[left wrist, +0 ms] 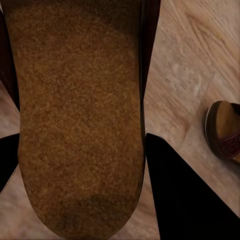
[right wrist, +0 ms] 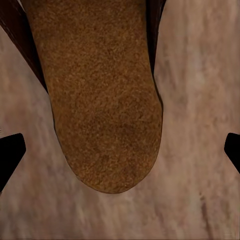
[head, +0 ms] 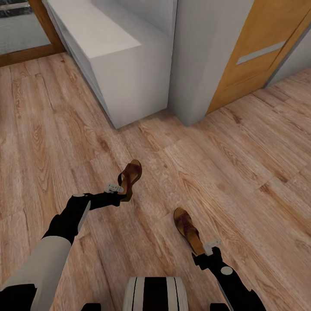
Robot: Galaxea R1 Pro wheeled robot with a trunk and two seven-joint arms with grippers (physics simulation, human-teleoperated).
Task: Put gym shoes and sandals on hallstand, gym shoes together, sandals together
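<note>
Left pincer clamped on the heel end of one sandal, mid-frame in the head view; sandal looks tilted, toe pointing toward upper right. In the left wrist view the insole sits between the dark fingers, both touching its edges.

Second sandal lies flat on the floor, lower center-right. Right pincer sits at its heel, apart: in the right wrist view the fingertips stand well clear of the insole on both sides.

Rack at upper left-center, its corner edge near the held sandal; grey wall just beside it, wooden door upper right. Open floor all around both sandals.
</note>
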